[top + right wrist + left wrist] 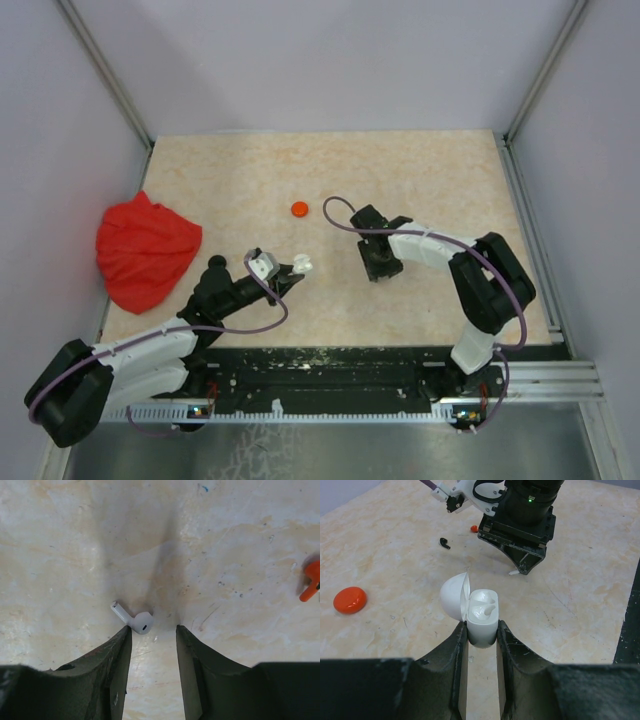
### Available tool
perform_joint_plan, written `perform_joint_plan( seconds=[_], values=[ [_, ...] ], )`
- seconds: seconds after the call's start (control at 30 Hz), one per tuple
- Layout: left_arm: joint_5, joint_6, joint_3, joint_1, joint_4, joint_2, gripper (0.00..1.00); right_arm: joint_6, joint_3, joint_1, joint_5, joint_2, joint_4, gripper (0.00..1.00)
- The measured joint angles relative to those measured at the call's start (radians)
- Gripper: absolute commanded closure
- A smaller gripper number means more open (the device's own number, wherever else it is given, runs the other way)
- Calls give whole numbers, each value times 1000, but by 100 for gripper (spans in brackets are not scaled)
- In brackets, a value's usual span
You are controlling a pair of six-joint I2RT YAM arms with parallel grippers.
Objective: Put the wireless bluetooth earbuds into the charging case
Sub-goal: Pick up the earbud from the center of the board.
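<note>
Being clamped in the left gripper (pixel 481 626), an open white plastic charging case (pixel 482 632) is seating one earbud (pixel 487 611); a second white earbud (pixel 140 622) is lying uninserted beside the parted, empty fingers (pixel 119 655) of the right gripper (pixel 152 629).

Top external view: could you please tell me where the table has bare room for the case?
Bare: the far strip beyond the orange disc and the far corner past the right hand. Crowded: between that hand, over a white earbud, and the left hand holding the charging case; the red cloth fills the left.
</note>
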Motion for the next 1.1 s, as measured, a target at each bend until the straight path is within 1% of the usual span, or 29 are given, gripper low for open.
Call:
perform_joint_plan(
  seconds=[0.17,0.3,0.53,0.8,1.1],
  values=[
    [-4,0,0,0,0,0,99,7,-11,-42,33,-15,11,60],
    [-10,0,0,0,0,0,99,23,-37,-66,32,-77,13,59],
    [-11,0,0,0,-1,0,99,102,-57,-79,-34,-173,78,61],
    [-11,0,0,0,-2,0,99,245,-112,-93,-21,-171,107,64],
    [-10,0,0,0,-7,0,99,322,-114,-93,-5,-133,164,69]
  ],
)
